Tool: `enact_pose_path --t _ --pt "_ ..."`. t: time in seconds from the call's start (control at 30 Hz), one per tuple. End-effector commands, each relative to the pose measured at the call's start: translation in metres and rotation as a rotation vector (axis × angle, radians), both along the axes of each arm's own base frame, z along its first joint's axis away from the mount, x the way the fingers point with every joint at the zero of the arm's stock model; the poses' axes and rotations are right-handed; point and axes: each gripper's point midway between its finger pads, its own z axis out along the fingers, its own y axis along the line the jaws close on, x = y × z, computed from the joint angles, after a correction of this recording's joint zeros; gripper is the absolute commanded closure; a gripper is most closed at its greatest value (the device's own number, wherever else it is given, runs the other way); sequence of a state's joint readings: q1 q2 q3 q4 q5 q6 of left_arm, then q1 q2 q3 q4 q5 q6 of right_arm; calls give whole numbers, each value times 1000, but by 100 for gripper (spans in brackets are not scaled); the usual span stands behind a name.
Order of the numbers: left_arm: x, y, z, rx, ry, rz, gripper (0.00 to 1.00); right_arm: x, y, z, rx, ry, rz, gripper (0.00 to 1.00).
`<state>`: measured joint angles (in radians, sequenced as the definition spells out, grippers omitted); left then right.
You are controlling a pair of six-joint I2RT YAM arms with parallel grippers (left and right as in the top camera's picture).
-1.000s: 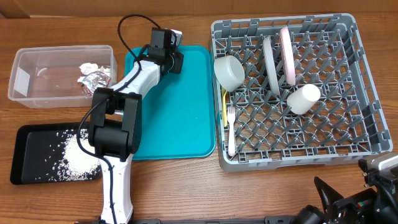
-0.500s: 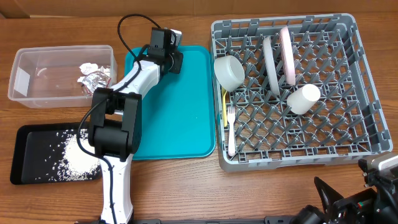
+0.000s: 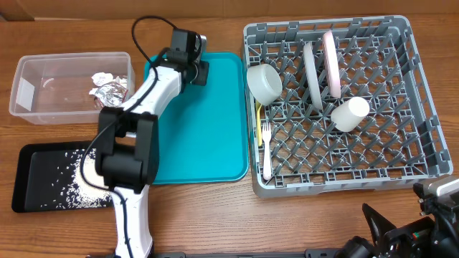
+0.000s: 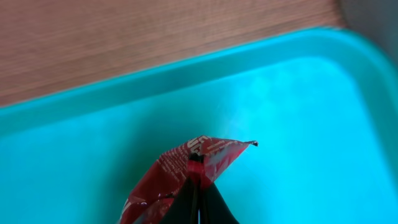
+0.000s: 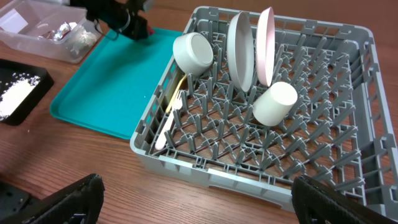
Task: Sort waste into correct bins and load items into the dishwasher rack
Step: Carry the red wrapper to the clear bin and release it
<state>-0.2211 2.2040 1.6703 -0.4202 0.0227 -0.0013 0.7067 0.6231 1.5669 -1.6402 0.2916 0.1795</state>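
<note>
My left gripper (image 4: 198, 169) is shut on a red wrapper (image 4: 177, 171) just above the teal tray (image 4: 298, 112), at the tray's far edge in the overhead view (image 3: 196, 70). The clear tub (image 3: 29, 107) holds tissue and silver wrappers (image 3: 107, 89). The black tray (image 3: 36, 168) holds the rice heap (image 3: 90, 185). The grey rack (image 3: 423, 143) holds the cream bowl (image 3: 264, 82), two upright plates (image 3: 313, 72), the white cup (image 3: 350, 113), the yellow spoon (image 3: 258, 118) and the white fork (image 3: 266, 154). My right gripper (image 5: 199, 205) is open and empty, in front of the rack.
The left arm (image 3: 129, 143) stretches from the table's front edge over the teal tray's left side, between the black tray and the rack. The tub and the black tray stand left of the teal tray (image 3: 208, 136). Bare wood lies in front of the rack.
My left gripper has closed on the red wrapper. The right arm has not moved.
</note>
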Motion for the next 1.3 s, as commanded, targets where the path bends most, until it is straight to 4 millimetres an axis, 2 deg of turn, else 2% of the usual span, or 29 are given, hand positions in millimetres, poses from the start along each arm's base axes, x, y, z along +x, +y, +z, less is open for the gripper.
enact_pose_path --t 0.0,0.07,0.2,0.27,0.4,0.43,0.5,0.53,0.67,0.87,0.9,0.97,1.0,1.07,1.13,1.27 --pt "-1 7 52 -17 -72 32 96 1 0 2 2 -7 -7 0" --pt "-2 12 56 6 -75 50 96 1 0 2 2 -7 -7 0" --pt "-20 20 62 34 -21 75 96 1 0 2 2 -7 -7 0" --pt "-29 35 79 72 -24 145 96 1 0 2 2 -7 -7 0" --pt "-56 61 129 122 -51 217 96 1 0 2 2 -7 -7 0" --pt "-69 72 145 127 -47 236 96 1 0 2 2 -7 -7 0" --pt "-85 96 157 150 -33 303 96 1 0 2 2 -7 -7 0" --pt "-93 115 161 165 -19 371 96 1 0 2 2 -7 -7 0" --pt "-106 157 151 153 47 490 96 1 0 2 2 -7 -7 0" --pt "-99 195 112 101 133 561 96 1 0 2 2 -7 -7 0" --pt "-100 198 106 105 150 565 89 1 0 2 2 -7 -7 0" --pt "-107 201 100 113 188 570 45 1 0 2 2 -7 -7 0" --pt "-110 201 100 115 201 572 31 1 0 2 2 -7 -7 0" --pt "-115 202 106 115 205 574 27 1 0 2 2 -7 -7 0" --pt "-118 201 121 112 193 575 25 1 0 2 2 -7 -7 0" --pt "-129 190 165 51 163 553 37 1 0 2 2 -7 -7 0"
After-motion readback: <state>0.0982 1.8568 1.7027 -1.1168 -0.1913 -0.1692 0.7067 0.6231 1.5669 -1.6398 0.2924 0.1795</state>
